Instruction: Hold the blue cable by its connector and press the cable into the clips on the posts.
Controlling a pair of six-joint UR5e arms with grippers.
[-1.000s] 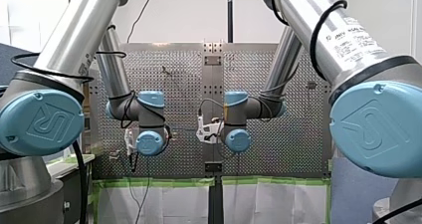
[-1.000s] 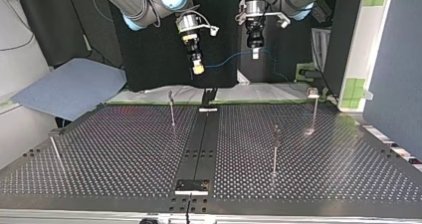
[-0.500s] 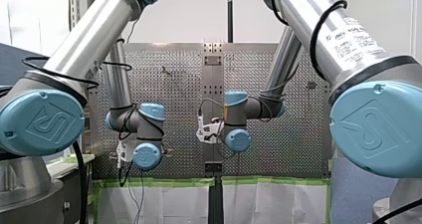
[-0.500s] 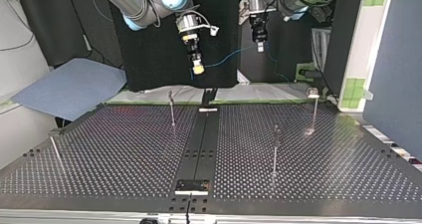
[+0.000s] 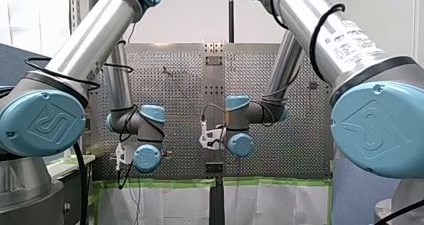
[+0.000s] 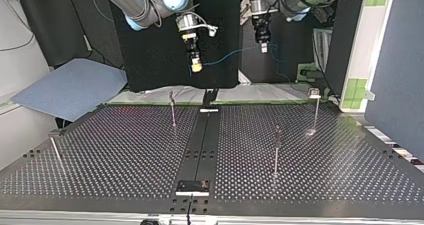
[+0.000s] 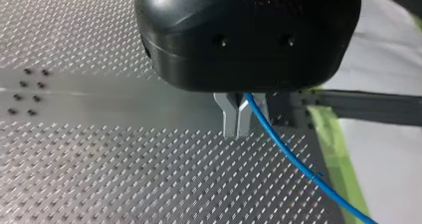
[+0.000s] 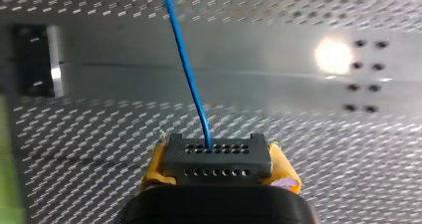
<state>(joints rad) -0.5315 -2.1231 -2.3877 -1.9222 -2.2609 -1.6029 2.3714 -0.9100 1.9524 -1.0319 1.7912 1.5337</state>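
Clearance OK above black perforated table (image 6: 125,150). My right gripper (image 8: 218,170) w/ yellow pads (image 8: 152,169) clamps dark grey holed connector (image 8: 214,154); my left gripper's (image 7: 238,120) metal fingers (image 7: 229,115) pinch thin blue cable (image 7: 288,154).

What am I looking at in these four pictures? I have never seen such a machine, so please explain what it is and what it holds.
These are two robot arms working over a metal table full of small holes. One picture is taken from behind the arms, one from across the table facing them, and two from small cameras on the wrists. Thin posts stand upright on the table. Each arm ends in a claw with two fingers. The right claw, with yellow pads, is closed on a dark connector, from which a blue cable runs out. The left claw, with metal fingers, is closed on the same cable further along. Both claws are up in the air, and the cable touches no post.
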